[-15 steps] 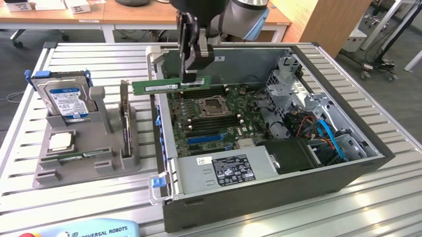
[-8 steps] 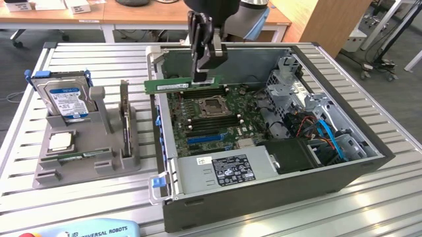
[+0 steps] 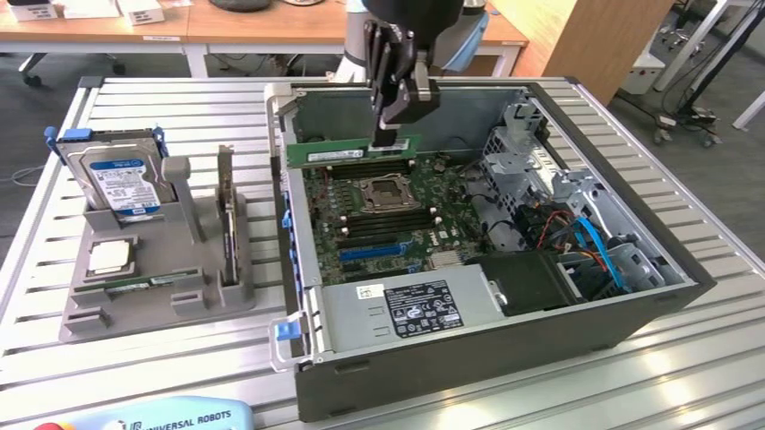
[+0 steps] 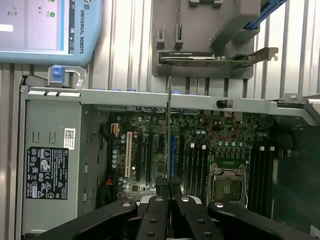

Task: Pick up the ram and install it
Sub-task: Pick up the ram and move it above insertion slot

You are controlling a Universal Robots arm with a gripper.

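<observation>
Ram (image 3: 353, 153) hangs level, pinched in closed jaws; arm (image 3: 413, 18) points straight down over the motherboard (image 3: 371, 226).

1. Bright, even overhead room light falls on the ribbed bench (image 3: 143, 107), and shadows there are soft.
2. The computer case (image 3: 502, 358) is dimmer inside.
3. The black end effector (image 3: 385, 141) looks dark against the ram (image 3: 340, 154).
4. Pale glare washes the pendant screen (image 4: 30, 25).
</observation>
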